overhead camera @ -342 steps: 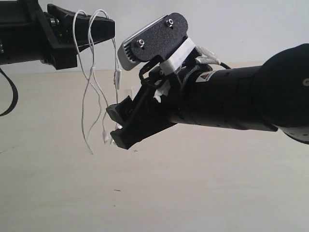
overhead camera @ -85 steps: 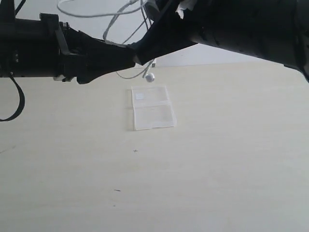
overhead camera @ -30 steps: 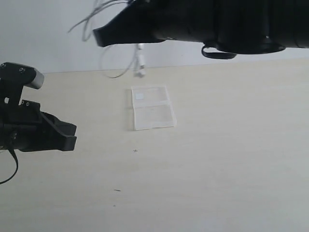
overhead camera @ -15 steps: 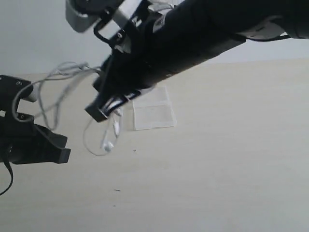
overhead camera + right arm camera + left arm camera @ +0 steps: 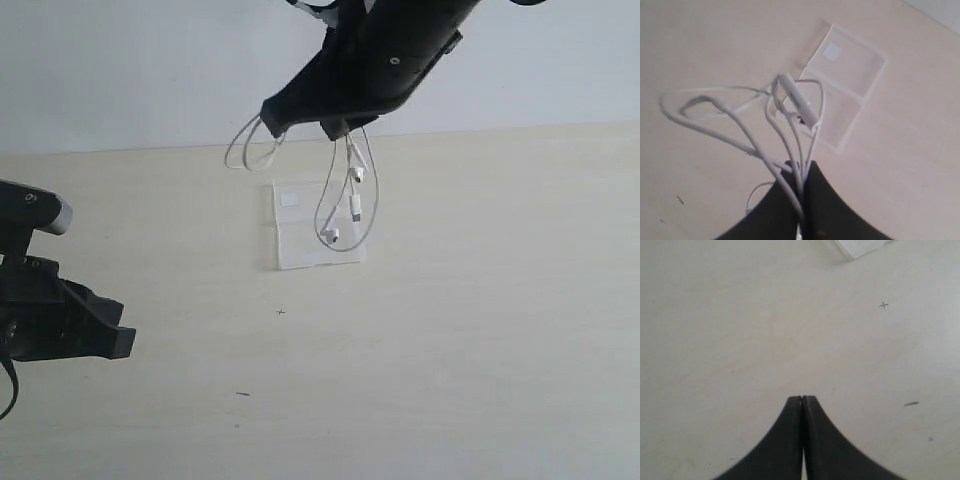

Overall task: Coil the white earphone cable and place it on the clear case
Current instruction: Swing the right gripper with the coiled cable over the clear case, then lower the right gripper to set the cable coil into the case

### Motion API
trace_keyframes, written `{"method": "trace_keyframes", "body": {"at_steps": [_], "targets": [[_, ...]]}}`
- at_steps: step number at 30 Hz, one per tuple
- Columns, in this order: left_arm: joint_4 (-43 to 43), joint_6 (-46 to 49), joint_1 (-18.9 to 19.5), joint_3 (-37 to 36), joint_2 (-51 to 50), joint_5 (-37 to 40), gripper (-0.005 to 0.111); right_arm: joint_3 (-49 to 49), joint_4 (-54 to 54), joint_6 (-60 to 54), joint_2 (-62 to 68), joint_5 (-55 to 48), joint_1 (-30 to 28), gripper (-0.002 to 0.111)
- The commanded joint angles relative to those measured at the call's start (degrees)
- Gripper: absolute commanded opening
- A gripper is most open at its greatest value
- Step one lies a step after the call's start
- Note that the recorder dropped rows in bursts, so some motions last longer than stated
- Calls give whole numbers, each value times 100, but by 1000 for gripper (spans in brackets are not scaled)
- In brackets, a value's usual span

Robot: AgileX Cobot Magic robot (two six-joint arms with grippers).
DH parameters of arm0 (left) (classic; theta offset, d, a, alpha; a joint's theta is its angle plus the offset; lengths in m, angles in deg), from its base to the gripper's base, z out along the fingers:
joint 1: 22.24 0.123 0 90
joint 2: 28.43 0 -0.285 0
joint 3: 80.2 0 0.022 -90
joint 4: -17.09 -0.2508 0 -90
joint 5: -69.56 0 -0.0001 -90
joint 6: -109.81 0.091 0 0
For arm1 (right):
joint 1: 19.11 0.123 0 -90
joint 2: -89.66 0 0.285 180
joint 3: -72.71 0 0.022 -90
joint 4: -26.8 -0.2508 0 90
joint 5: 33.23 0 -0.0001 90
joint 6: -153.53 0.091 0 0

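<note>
A: What is seen at the left gripper?

B: Its jaws are pressed together with nothing held between them, low over the table. A small cross mark is seen ahead of the tips. A corner of the clear case is caught farther ahead, well apart from them

A: And where is the white earphone cable found?

B: It is pinched by the right gripper, whose jaws are clamped on a bunch of its strands. Loose loops are spread out beyond the tips to both sides, and an earbud is hung below the jaws

A: Is the case touched by it?

B: That cannot be told. In the exterior view the lowest strands are seen in front of the case, while the jaws are held well above it. The case is laid flat and open on the table, with its white square patch in the half farther from both sets of jaws
</note>
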Motion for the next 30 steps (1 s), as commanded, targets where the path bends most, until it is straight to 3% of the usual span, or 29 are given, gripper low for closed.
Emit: {"method": "trace_keyframes", "body": {"at_steps": [1,7,11,19,30], "targets": [[24,-60,-17,-22,-36,-18,0,915,-385,-44,749,-595,-231,0],[24,-60,-17,-22,-36,-165,0,2590,-580,-13,2049,-1678,-356,0],[24,-103,-17,-22,-36,-204,0,3841,-702,477,2890,-1763,-493,0],[24,-108,-17,-22,-36,-364,0,4065,-1967,653,3249,-1763,-1209,0],[39,-108,-17,-22,-36,-541,0,4089,-2266,292,3869,-1763,-1496,0]]}}
